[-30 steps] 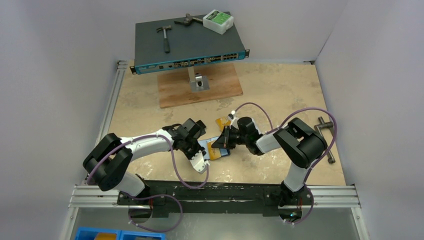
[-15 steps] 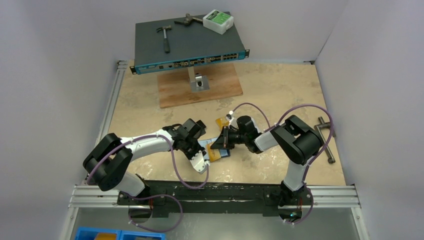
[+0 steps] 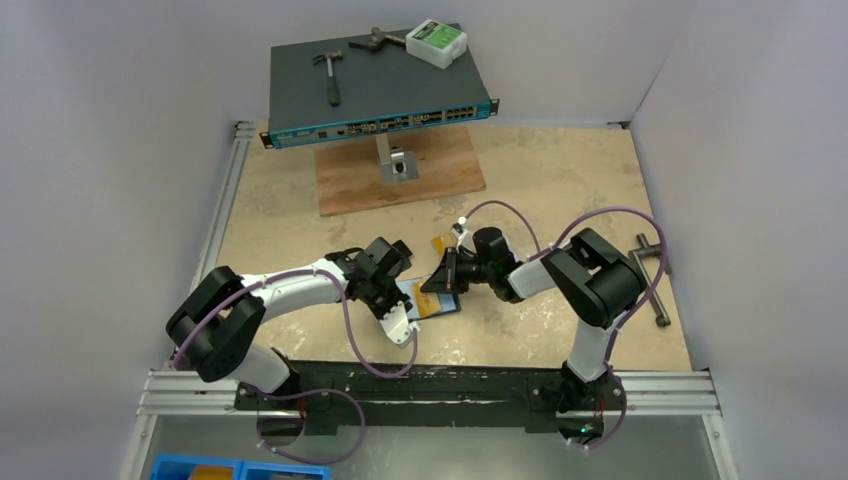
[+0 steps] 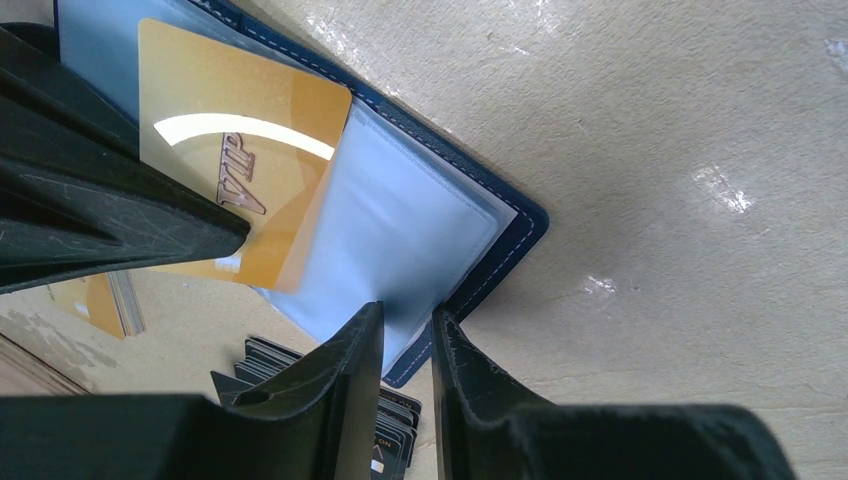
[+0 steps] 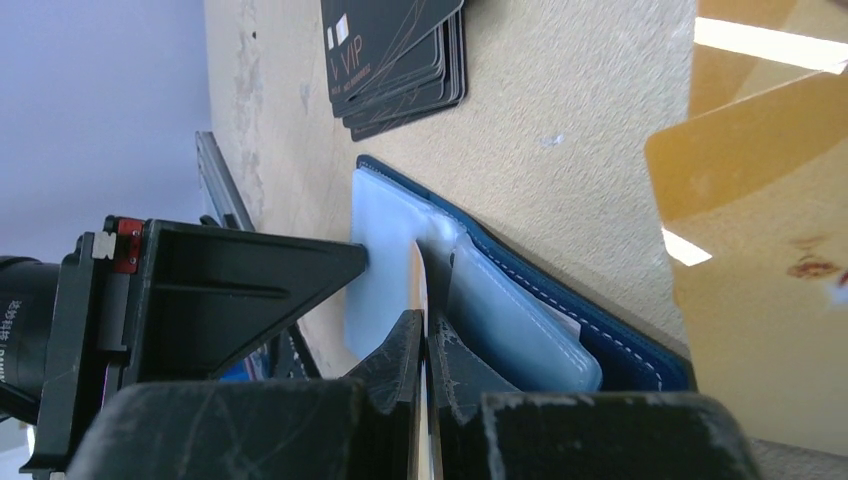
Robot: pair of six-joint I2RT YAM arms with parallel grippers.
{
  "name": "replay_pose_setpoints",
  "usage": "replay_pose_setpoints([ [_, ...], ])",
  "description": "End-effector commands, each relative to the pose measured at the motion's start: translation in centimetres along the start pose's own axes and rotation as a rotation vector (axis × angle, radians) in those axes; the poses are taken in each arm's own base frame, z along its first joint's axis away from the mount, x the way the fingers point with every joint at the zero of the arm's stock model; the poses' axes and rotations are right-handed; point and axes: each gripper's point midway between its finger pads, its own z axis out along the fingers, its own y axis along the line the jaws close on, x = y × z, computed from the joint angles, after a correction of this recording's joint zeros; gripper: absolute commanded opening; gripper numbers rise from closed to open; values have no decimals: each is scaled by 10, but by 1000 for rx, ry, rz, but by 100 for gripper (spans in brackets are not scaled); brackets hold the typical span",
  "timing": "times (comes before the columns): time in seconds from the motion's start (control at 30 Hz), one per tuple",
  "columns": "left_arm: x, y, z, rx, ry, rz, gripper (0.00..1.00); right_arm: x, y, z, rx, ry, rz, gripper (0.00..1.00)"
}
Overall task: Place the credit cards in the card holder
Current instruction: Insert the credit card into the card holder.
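While the card holder lies open on the table between the two arms, the work stands at an early stage: no card can be confirmed as seated.

Left gripper: jaws narrow, slightly open at the edge of the holder's pale blue inner sleeve.

Right gripper: jaws closed on an orange-gold card marked VIP, held on edge and presented to the sleeve. The card overlaps the pale lining, with its leading side at the pocket mouth. Whether it has entered the pocket cannot be told from these views.

Outstanding items:
- A fanned stack of black cards lies on the table just beside the holder, untouched and outside it.
- Other gold cards lie on the table behind the right gripper, near the holder but apart from it.
- No silver-grey card is visible.

Assessment: one insertion is in hand and incomplete; the bulk of the task is left to do. The thin sleeve is likely to buckle if the card is pushed in at an angle.
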Motion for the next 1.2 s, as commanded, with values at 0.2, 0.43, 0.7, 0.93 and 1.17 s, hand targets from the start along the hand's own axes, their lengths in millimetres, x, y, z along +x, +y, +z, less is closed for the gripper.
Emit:
replay_pose_setpoints([
  [0.2, -4, -18, 10, 69, -29, 7, 23, -17, -25, 8, 85, -81, -4, 0],
  [0.43, -5, -14, 11, 60, -32, 0, 23, -8, -25, 11, 69, -80, 13, 0],
  [0.7, -5, -11, 11, 51, -25, -15, 23, 13, -35, 6, 99, -59, 34, 6],
  [0.93, -3, -8, 11, 37, -16, -40, 23, 16, -43, -1, 242, -37, -30, 44],
  [1.17, 5, 11, 10, -94, 22, -122, 23, 27, -59, -12, 465, 9, -69, 52],
])
